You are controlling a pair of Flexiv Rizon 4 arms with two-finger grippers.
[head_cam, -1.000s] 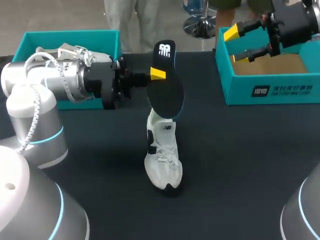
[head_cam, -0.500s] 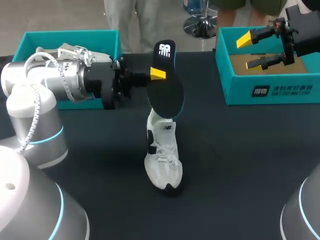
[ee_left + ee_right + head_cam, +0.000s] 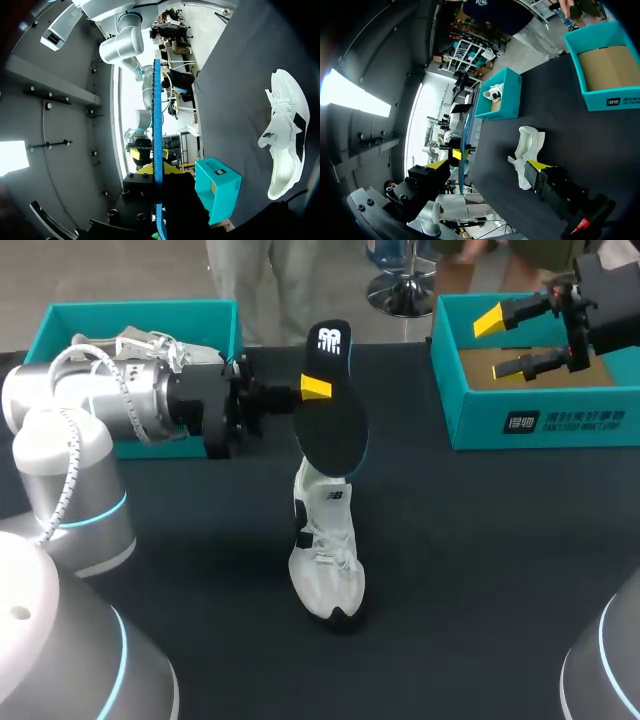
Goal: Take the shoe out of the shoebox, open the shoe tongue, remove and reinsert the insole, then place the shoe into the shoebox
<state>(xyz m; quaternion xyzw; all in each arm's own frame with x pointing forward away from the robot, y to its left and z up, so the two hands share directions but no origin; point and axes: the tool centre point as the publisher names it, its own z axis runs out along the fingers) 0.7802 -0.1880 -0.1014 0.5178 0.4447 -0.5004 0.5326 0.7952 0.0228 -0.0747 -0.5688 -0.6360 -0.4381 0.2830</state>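
A white shoe (image 3: 325,545) stands on the dark table (image 3: 470,570), toe toward me. Above its heel hangs the black insole (image 3: 333,420), held upright, with my left gripper (image 3: 313,389) shut on it. In the left wrist view the insole (image 3: 158,115) shows edge-on as a blue strip between the yellow tips of the left gripper (image 3: 153,169), and the shoe (image 3: 285,135) lies off to one side. My right gripper (image 3: 505,343) hangs open and empty over the right teal shoebox (image 3: 540,425). In the right wrist view the shoe (image 3: 527,150) is ahead of the right gripper (image 3: 487,167).
A second teal box (image 3: 60,320) with another white shoe inside stands at the back left, behind my left arm. Both boxes show in the right wrist view, the left box (image 3: 507,92) and the right box (image 3: 620,97).
My right gripper has shifted to the right over its box, still open. The left arm, the insole and the shoe have stayed put.
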